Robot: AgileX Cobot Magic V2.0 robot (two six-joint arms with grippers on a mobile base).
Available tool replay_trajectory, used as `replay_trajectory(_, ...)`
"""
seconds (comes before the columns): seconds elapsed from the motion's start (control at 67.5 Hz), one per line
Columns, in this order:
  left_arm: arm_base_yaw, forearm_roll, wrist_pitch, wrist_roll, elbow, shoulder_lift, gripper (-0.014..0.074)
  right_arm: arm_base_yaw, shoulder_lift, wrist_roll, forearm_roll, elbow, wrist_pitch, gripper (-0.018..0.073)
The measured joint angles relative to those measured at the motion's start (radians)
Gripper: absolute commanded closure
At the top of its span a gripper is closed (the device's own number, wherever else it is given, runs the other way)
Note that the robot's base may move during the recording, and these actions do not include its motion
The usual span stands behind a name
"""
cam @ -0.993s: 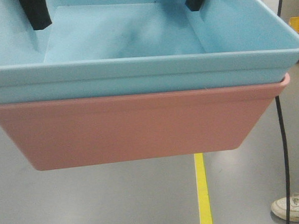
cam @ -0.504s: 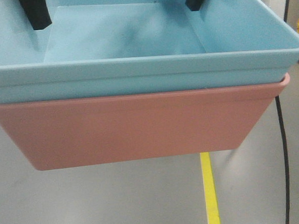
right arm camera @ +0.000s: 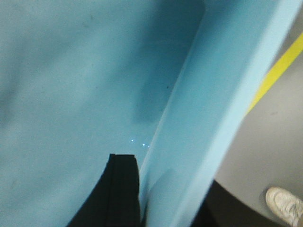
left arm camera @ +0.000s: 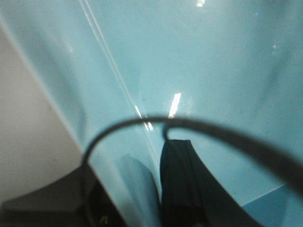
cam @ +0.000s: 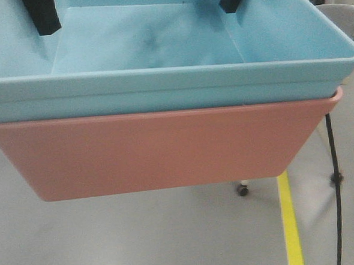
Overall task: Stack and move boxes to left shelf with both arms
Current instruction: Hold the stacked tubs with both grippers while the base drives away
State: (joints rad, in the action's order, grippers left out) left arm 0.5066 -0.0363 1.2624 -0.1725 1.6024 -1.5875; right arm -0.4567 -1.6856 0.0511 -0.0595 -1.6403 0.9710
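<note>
The grey floor point(cam: 141, 237) lies under everything. The light blue bin point(cam: 162, 85) fills most of the front view, hanging in the air and level. It sits nested inside the salmon pink bin point(cam: 160, 151), its rim lying on the pink rim all along the near edge, with the pink walls tapering down below.

The left gripper point(left arm camera: 142, 189) straddles the light blue bin's left wall near the far corner. One black finger point(left arm camera: 180, 179) lies flat against the inner face and a dark part point(left arm camera: 52, 203) sits outside, so the jaws are pressed together on the wall. The right gripper point(right arm camera: 165, 189) grips the right wall near its far corner in the same way, with a black finger point(right arm camera: 118, 189) against the inside and a dark shape outside the rim. Whether the outer fingers bear on the pink rim I cannot tell.

A yellow line point(cam: 289, 222) runs along the floor below the right corner of the pink bin. A thin black cable point(cam: 333, 159) hangs down past that corner. Two small caster wheels point(cam: 243, 190) show just under the pink bin's bottom edge and beside the cable. In the right wrist view a white shoe point(right arm camera: 286, 203) stands on the floor.
</note>
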Motion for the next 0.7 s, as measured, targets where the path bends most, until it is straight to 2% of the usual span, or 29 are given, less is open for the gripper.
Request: replay_trajectory(0.697,0.000,-0.001,0.000,0.000,0.000,0.000,0.0599,0.000,0.000,0.000,0.000,0.000,0.000,0.0503)
